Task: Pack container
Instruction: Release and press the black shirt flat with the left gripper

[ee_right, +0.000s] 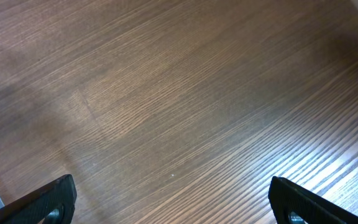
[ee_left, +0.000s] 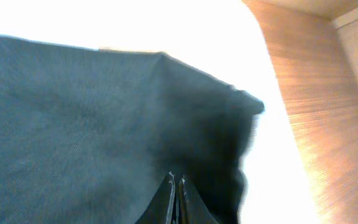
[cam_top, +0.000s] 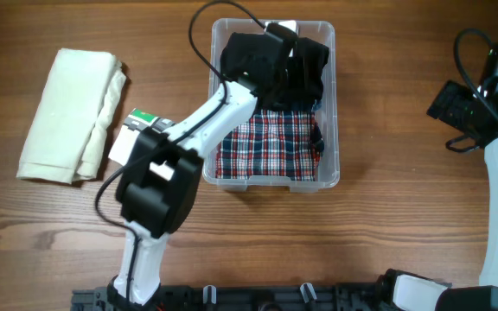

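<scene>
The clear container [cam_top: 332,104] stands at the middle of the table. A plaid garment [cam_top: 271,142] lies in its near half and a black garment [cam_top: 258,60] in its far half. My left gripper [cam_top: 296,52] reaches into the far end of the container, over the black garment. In the left wrist view that gripper [ee_left: 176,182] is shut, its tips pressed together against the dark cloth [ee_left: 92,124], and no cloth shows between them. My right gripper [cam_top: 456,108] hovers at the table's far right; in its wrist view the gripper [ee_right: 173,193] stands wide open over bare wood.
A folded cream garment [cam_top: 67,117] lies on the table at the left. A small white and green packet [cam_top: 132,134] sits between it and the container, partly under my left arm. The wooden table [cam_top: 396,216] shows bare between the container and the right arm.
</scene>
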Controlling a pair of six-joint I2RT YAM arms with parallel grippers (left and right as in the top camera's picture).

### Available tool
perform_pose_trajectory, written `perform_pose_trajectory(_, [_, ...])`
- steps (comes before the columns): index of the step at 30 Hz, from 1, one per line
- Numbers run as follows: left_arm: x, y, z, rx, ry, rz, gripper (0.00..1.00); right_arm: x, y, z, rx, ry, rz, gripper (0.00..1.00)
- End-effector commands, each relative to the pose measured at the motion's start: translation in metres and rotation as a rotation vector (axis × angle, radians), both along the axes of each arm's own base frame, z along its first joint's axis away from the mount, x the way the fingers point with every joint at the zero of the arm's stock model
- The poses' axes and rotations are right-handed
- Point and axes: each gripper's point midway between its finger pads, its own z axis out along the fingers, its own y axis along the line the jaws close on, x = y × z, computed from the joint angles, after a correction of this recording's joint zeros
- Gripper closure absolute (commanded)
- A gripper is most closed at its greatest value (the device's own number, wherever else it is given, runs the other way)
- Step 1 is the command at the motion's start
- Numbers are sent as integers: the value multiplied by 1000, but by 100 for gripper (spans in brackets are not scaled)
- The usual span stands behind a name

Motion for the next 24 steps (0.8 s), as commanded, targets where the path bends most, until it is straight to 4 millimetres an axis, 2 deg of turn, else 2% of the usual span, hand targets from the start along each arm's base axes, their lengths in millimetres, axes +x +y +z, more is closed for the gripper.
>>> perform_pose_trajectory(1, [-14, 9, 23, 22, 13, 3, 95, 1, -3, 10, -22, -24, -8, 0])
perform_pose_trajectory(4, [-37, 15, -17, 115, 148, -12, 95, 1, -3, 10, -22, -24, -8, 0])
perform_pose_trajectory(8, [-59, 15, -58, 190, 254, -35, 95, 1, -3, 10, -22, -24, -8, 0])
perform_pose_trajectory(10, [-63, 12, -72, 206, 273, -43, 96, 1, -3, 10, -22, -24, -8, 0])
perform_pose_trajectory(11, [-62, 11, -73, 204, 271, -45, 96, 1, -3, 10, -22, -24, -8, 0])
perform_pose_trajectory(12, [-58, 8, -68, 188, 250, -45, 96, 1, -3, 10, -22, -24, -8, 0])
perform_pose_trajectory(15, [-48, 2, -21, 130, 166, -41, 96, 1, -3, 10, -22, -24, -8, 0])
perform_pose_trajectory(17, [-40, -3, 35, 52, 54, -40, 96, 1, -3, 10, -22, -24, -8, 0])
perform_pose_trajectory(19, [-31, -10, 83, -30, -68, -38, 96, 1, -3, 10, -22, -25, -8, 0])
perform_pose_trajectory(21, [-26, -15, 96, -65, -117, -39, 96, 1, -3, 10, -22, -24, -8, 0])
perform_pose_trajectory(24, [-10, -13, 87, -45, -155, 16, 96, 1, -3, 10, -22, -24, -8, 0])
